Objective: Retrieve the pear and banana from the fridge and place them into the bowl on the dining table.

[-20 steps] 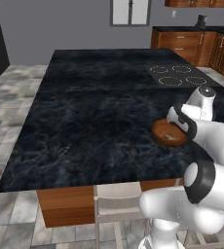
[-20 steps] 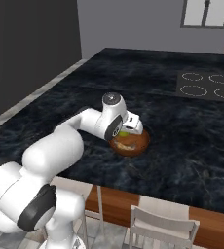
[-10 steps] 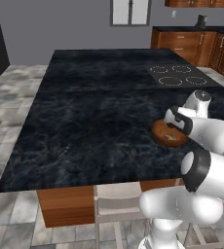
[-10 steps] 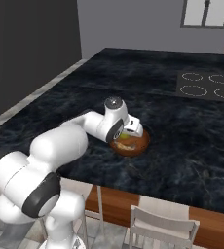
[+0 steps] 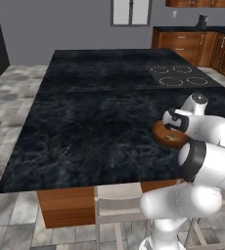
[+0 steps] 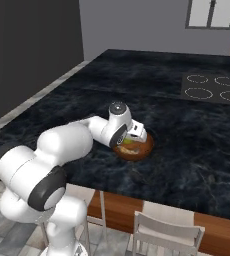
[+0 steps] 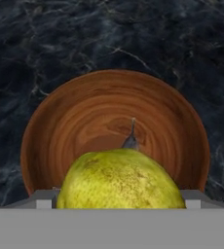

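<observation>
The tool [image 6: 135, 134] hangs just above the bowl [image 6: 143, 148], which sits on the dark marble tabletop [image 5: 100, 107] near its front edge. In the hand view the pear [image 7: 121, 179] lies between the two tips at the bottom of the frame, with the bowl [image 7: 75, 121] directly beyond it — the tip of something thin and grey in the bowl shows just past the pear, toward the middle of the wooden dish. The jaws stand wide apart with the pear between them; whether the tips press on the fruit or stand clear of it I cannot tell, since their ends are hidden at the lower edge. From the right base camera, a patch of yellow-green pear [image 6: 129, 141] shows right under the tool, inside the bowl's rim. From the left base camera the tool [image 5: 172, 123] leans over the far side of the bowl [image 5: 162, 135], and a small pale speck lies in the dish below it, too small to name. The four cooktop rings [image 5: 179, 75] lie well beyond the tool on the same tabletop — a white chair [image 6: 163, 233] stands at the near edge, on the robot's side of the bowl
</observation>
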You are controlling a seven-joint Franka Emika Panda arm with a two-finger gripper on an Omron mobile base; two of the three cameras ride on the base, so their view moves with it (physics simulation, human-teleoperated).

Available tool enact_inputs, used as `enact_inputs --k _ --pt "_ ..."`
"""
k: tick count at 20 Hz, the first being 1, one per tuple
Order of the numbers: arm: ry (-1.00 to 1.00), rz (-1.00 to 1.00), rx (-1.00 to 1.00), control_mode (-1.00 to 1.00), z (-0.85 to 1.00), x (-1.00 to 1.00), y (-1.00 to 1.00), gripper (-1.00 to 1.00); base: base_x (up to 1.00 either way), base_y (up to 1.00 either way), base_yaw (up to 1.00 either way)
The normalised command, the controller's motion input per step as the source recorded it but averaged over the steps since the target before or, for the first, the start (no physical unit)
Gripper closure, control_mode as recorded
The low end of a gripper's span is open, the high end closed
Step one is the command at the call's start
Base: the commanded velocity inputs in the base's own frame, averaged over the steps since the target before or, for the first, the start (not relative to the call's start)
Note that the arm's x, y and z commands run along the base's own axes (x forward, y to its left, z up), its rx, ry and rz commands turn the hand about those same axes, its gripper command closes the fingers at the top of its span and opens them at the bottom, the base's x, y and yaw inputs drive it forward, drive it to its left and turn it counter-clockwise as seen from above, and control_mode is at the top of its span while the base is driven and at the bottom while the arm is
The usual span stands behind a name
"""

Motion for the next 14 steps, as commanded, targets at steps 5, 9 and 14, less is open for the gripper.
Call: enact_inputs --k 5,9,14 --pt "0.00 0.00 0.00 -1.00 -0.24 0.21 0.00 1.00 0.00 0.00 0.00" --pt "0.00 0.00 0.00 -1.00 -0.22 0.22 0.00 1.00 0.00 0.00 0.00" --pt "0.00 0.00 0.00 -1.00 -0.22 0.24 -0.03 1.00 0.00 0.00 0.00"
